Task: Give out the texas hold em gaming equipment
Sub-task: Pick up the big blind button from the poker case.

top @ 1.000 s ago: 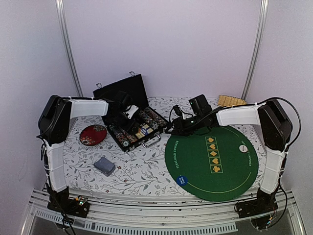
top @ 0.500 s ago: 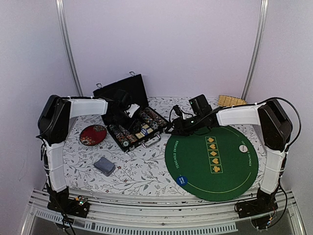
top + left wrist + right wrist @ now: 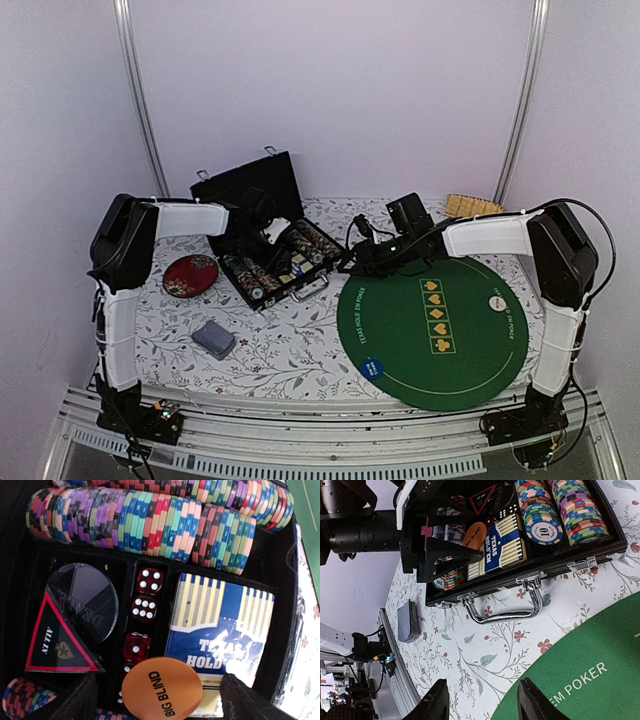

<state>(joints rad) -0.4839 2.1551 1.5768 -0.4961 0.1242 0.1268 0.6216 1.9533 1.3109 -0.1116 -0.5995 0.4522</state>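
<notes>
My left gripper [image 3: 160, 702] is down inside the open black case [image 3: 300, 285] and stands open. An orange BIG BLIND button [image 3: 161, 687] stands on edge between its fingers, with a gap on both sides. Rows of striped poker chips [image 3: 150, 525], red dice [image 3: 145, 600], a blue card box [image 3: 220, 625] and a dark dealer disc [image 3: 87, 600] fill the case. A grey-blue deck of cards [image 3: 214, 338] lies on the cloth at front left. My right gripper [image 3: 485, 705] hovers open and empty over the cloth, just in front of the case handle [image 3: 505, 612].
The round green poker mat [image 3: 430, 340] covers the right half of the table, with a blue disc [image 3: 372, 367] at its near edge and a white disc [image 3: 497, 301] at right. A dark-red dish [image 3: 190, 275] sits left of the case. The case lid [image 3: 250, 180] stands upright behind.
My left arm has shifted a little to the right over the case, with its gripper still in the tray. The right arm has not moved.
</notes>
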